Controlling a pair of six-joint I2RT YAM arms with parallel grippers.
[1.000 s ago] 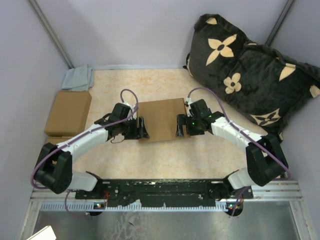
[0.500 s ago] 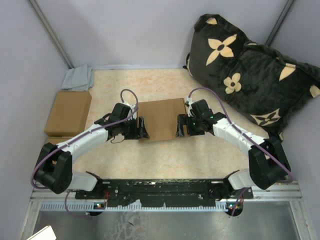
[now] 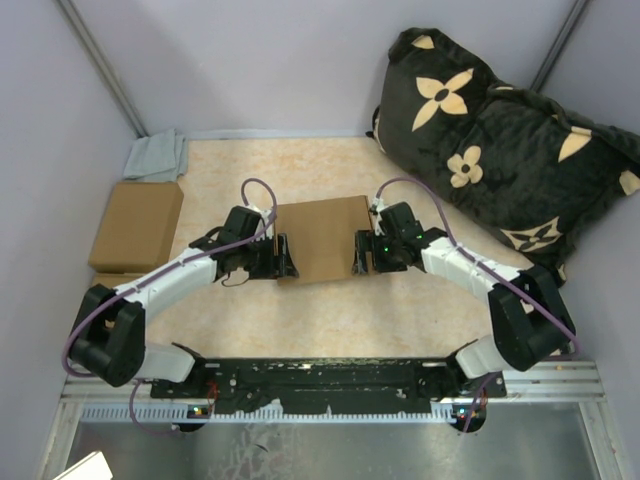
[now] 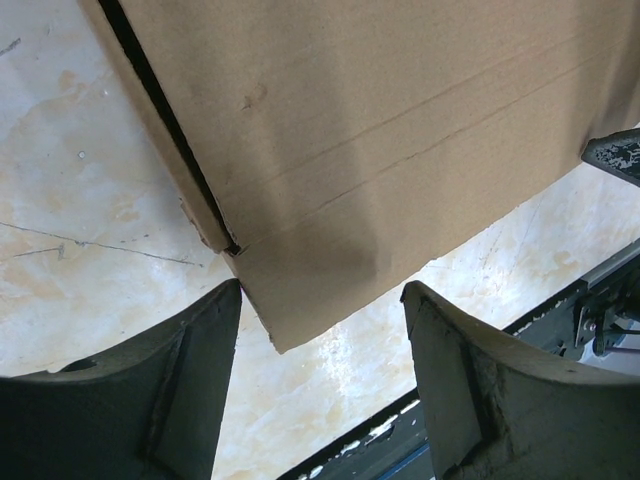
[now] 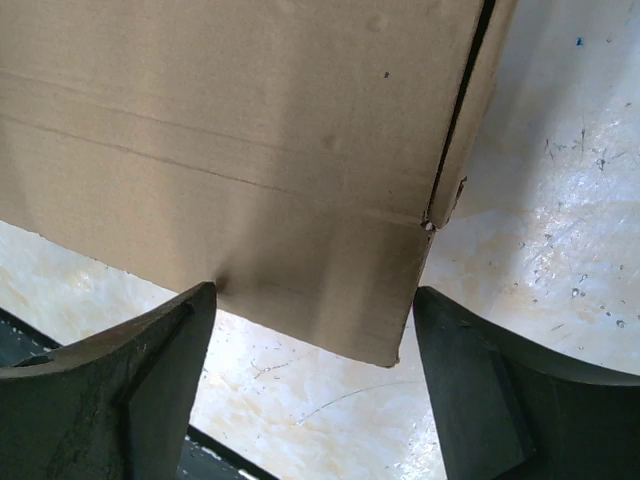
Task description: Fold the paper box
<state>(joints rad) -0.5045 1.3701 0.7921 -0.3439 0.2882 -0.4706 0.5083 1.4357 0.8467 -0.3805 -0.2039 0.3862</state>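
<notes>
Paper box (image 3: 322, 238) flat on table (image 3: 300, 170), left of pillow (image 3: 500, 140), near-square, no clear long axis, bare tabletop around; right gripper (image 3: 358, 255) jaws apart straddling pillow-side edge, left gripper (image 3: 285, 257) likewise at far edge.

I see my beige marbled desk (image 3: 330, 320), paper box (image 3: 322, 238) resting mid-desk, brown cardboard block (image 3: 137, 225) at left edge, grey cloth (image 3: 155, 157) far-left corner, black flowered cushion (image 3: 500, 140) far right

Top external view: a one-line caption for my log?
Left hand and right hand, both open, flank the brown paper box at its side edges.
</notes>
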